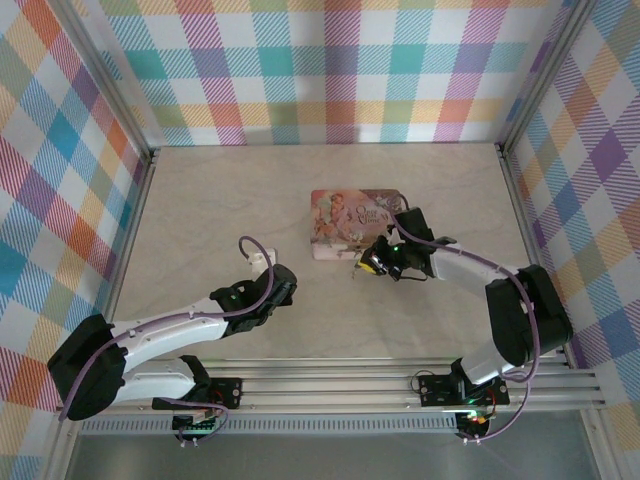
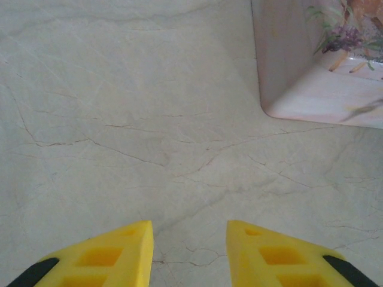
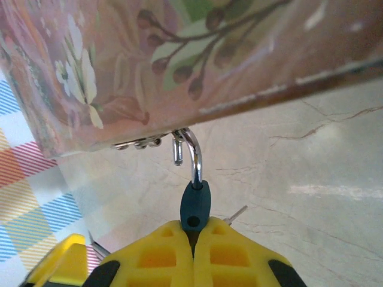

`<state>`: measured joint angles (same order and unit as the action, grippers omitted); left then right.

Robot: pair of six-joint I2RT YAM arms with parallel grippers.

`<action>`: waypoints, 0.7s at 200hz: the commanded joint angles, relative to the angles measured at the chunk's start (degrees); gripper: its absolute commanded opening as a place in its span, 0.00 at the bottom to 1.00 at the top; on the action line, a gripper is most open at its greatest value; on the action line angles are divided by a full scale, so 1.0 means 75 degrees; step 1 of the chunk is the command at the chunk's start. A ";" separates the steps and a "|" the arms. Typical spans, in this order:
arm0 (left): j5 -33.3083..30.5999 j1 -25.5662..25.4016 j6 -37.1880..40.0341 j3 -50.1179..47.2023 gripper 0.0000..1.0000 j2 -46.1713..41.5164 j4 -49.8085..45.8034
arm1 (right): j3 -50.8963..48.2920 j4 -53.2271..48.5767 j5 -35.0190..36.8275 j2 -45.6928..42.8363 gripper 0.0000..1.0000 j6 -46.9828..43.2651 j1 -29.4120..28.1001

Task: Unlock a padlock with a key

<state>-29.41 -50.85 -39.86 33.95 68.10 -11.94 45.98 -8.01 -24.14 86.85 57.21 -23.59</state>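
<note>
Padlock (image 3: 195, 206), dark teal in body with a silver shackle (image 3: 195, 156), is pinched at the tips of the right gripper (image 3: 192, 234), whose yellow fingers are pressed together on it. It is held at the near edge of the pink tin (image 1: 350, 215). The shackle hooks up to the tin's lower edge with its short end hanging free; whether it touches the tin I cannot tell. What looks like the key (image 3: 236, 213), a thin metal sliver, pokes out just right of the fingers. A metal hasp is fixed at the tin's edge. To the right, bare marbled table (image 2: 119, 119) leaves open room. The left gripper (image 2: 189, 239) hovers with jaws spread over bare table, the tin's corner apart from it. Plaid walls (image 1: 330, 70) close three sides. The tin's lid carries script too small to read.
</note>
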 commanded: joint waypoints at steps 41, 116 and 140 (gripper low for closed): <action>0.0682 0.0171 0.0371 0.0463 0.38 0.0093 0.0535 | -0.0473 -0.0072 0.1108 -0.0511 0.00 0.2087 0.0098; 0.2976 0.1070 -0.0050 0.2350 0.39 0.0930 0.0555 | -0.0891 0.0880 0.1842 -0.0556 0.00 0.3690 -0.0069; 0.3716 0.1628 -0.0194 0.2623 0.39 0.1097 0.0691 | -0.0813 0.0985 0.2210 -0.0591 0.00 0.3965 -0.0147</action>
<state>-8.95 -42.35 -39.55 51.33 75.00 -7.60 40.12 -2.57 -12.10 83.92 81.76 -24.10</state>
